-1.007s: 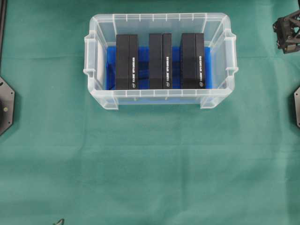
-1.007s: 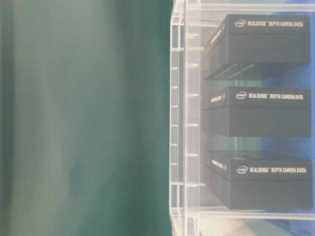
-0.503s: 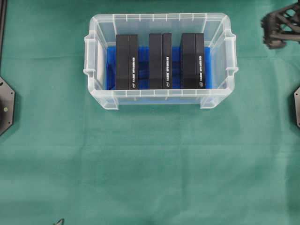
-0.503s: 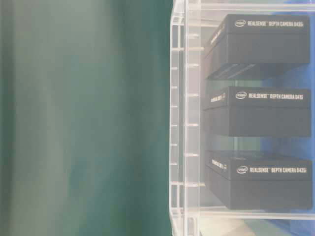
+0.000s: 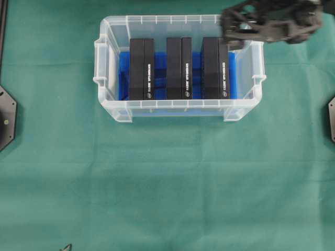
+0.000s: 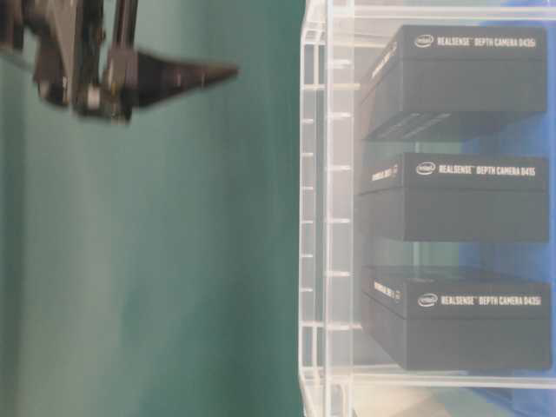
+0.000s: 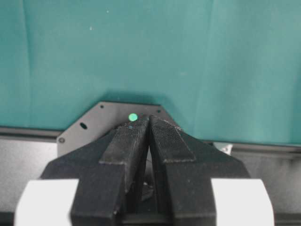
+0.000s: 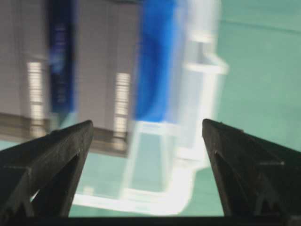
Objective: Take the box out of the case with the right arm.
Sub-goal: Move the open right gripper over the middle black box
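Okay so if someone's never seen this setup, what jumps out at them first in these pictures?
Probably the clear case with its bright blue floor, near the top of the green cloth, holding three black boxes side by side. Next, the right gripper, fingers spread wide, hovers over the case's upper-right corner.

1 clear case (image 5: pixel 107 78), 3 black boxes (image 5: pixel 142 68) inside, 2 black grippers (image 5: pixel 230 31)

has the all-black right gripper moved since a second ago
Yes. In the overhead view the all-black right gripper has swung left from the right edge to over the clear plastic case's far right corner.
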